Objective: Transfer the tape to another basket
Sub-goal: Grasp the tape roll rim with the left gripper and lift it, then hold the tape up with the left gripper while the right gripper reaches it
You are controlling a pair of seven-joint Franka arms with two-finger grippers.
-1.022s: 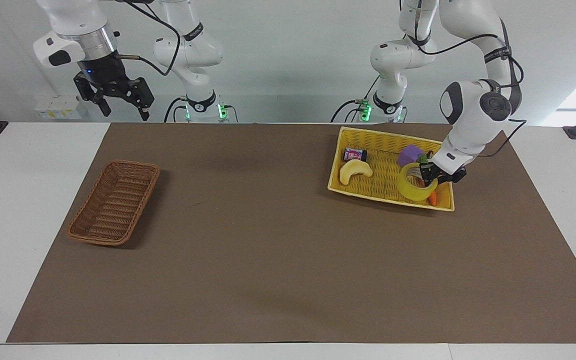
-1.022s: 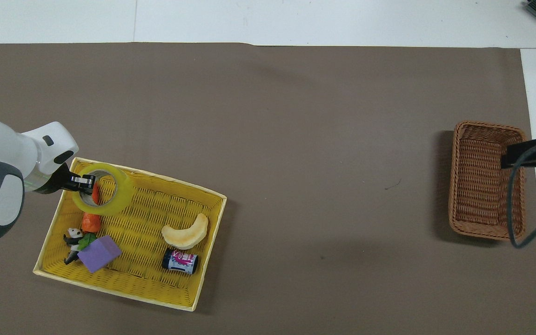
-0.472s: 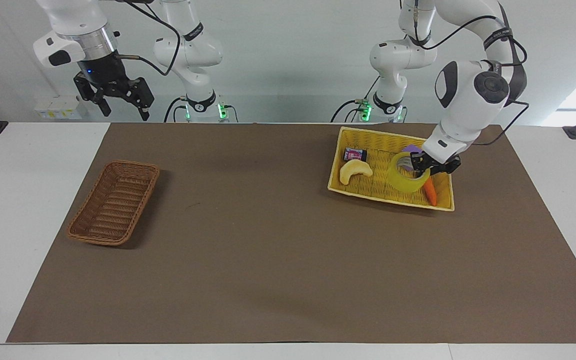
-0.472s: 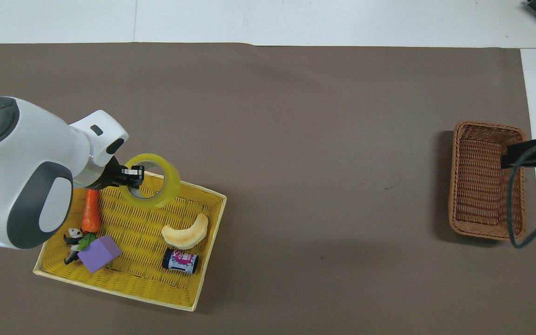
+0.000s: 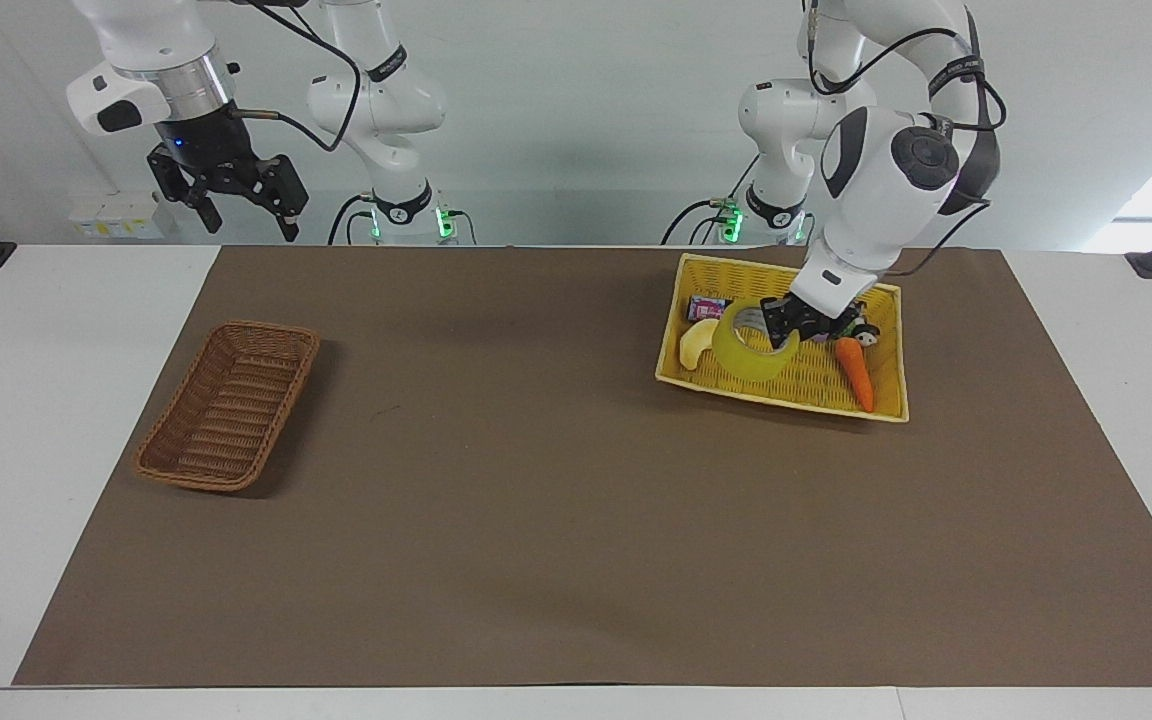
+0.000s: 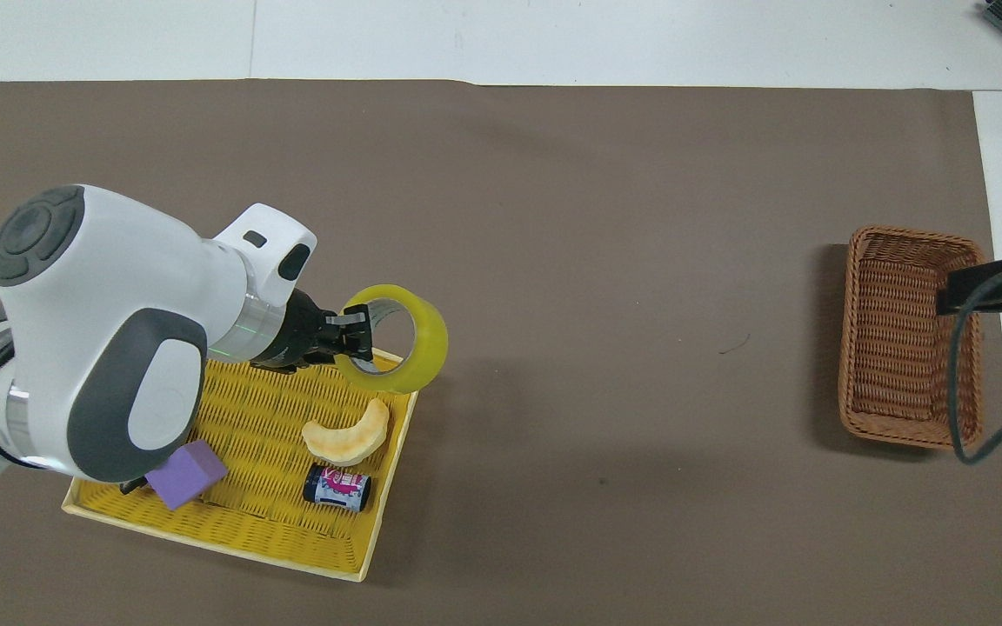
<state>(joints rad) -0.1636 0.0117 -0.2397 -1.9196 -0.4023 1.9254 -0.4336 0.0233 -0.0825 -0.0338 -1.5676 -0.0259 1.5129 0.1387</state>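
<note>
The tape (image 5: 746, 362), a translucent yellow ring, hangs in my left gripper (image 5: 781, 325), which is shut on its wall. It is held in the air over the yellow basket (image 5: 776, 398), at that basket's edge toward the right arm's end of the table. In the overhead view the tape (image 6: 433, 343) and the left gripper (image 6: 353, 336) cover that same edge. The brown wicker basket (image 5: 229, 403) lies empty at the right arm's end and also shows in the overhead view (image 6: 911, 335). My right gripper (image 5: 236, 205) waits open, high in the air.
In the yellow basket (image 6: 266, 409) lie a pale crescent toy (image 5: 693, 345), a small can (image 6: 337, 487), a purple block (image 6: 188, 472), a carrot (image 5: 856, 372) and a panda figure (image 5: 866, 333). A brown mat covers the table between the baskets.
My left gripper has lifted the tape off the yellow basket's floor and carried it toward the right arm's end, to that basket's edge. The right arm has not moved.
</note>
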